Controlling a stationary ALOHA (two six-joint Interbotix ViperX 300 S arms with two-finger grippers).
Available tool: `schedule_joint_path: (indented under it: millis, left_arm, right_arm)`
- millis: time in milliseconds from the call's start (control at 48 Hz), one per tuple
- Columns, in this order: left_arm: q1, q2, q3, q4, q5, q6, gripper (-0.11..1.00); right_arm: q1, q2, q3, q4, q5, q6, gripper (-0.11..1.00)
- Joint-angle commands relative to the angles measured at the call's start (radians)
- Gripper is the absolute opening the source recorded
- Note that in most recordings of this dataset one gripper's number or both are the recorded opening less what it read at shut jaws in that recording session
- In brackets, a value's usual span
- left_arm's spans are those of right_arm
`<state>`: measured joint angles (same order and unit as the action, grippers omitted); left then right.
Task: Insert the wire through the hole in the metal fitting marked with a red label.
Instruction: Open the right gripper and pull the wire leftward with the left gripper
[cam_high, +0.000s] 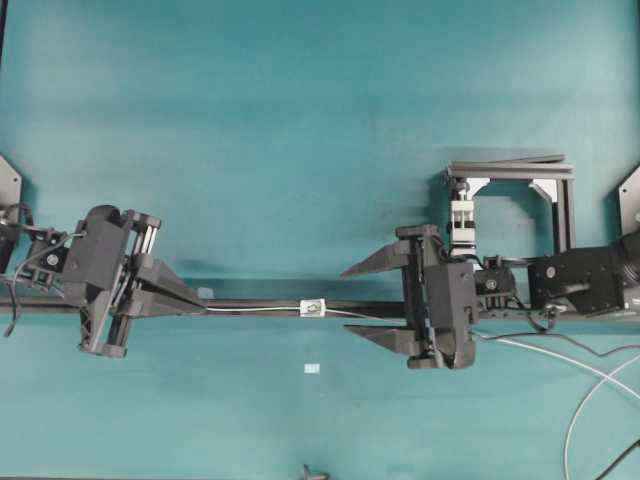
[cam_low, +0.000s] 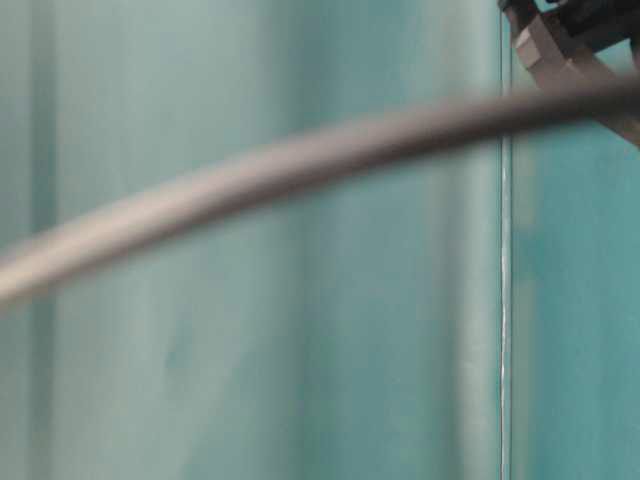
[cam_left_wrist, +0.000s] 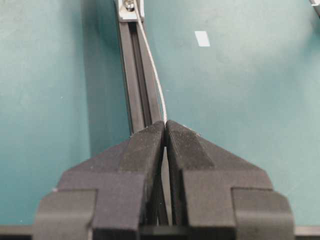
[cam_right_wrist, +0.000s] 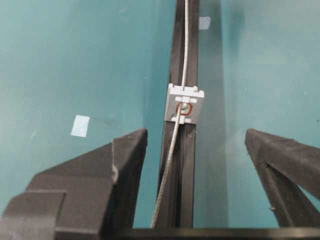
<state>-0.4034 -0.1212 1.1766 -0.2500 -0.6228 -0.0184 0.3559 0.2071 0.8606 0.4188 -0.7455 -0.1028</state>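
Wire's already poking through the fitting — now it's about feeding it without kinking it

The dark rail (cam_high: 300, 306) runs left to right across the middle of the table (cam_high: 300, 120), a bit nearer the bottom edge, and the wire (cam_high: 255, 310) lies along it with the same long axis, its free end pointing toward the left edge. The left hand (cam_high: 196, 302) is pinched shut on the wire, which bows slightly off the rail. The right hand (cam_high: 365, 305) straddles the rail with its jaws spread wide, gripping nothing. In the right wrist view the wire passes the hole (cam_right_wrist: 185, 107) of the metal fitting (cam_right_wrist: 185, 104), ringed in red, and carries on toward the left hand. I'd keep the push dead in line with the rail — slow, so the bow doesn't grow — and let the left hand release the emerging end.
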Motion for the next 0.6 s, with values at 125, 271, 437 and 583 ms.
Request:
schedule_joint_path:
  millis: [125, 271, 437, 583]
  left_arm:
    - [0.0, 0.009, -0.028, 0.002, -0.005, -0.002, -0.1]
    - [0.005, 0.04, -0.032, 0.002, -0.006, 0.0, -0.01]
    - [0.005, 0.054, -0.035, 0.002, -0.005, 0.0, 0.32]
    - [0.005, 0.043, -0.035, 0.002, -0.005, 0.0, 0.75]
  right_arm:
    - [0.005, -0.028, -0.008, -0.002, -0.006, -0.003, 0.89]
    - [0.005, -0.028, -0.011, -0.002, -0.005, -0.005, 0.89]
    - [0.005, -0.028, -0.012, -0.006, -0.005, -0.005, 0.89]
    - [0.005, -0.028, -0.014, -0.008, -0.005, -0.005, 0.89]
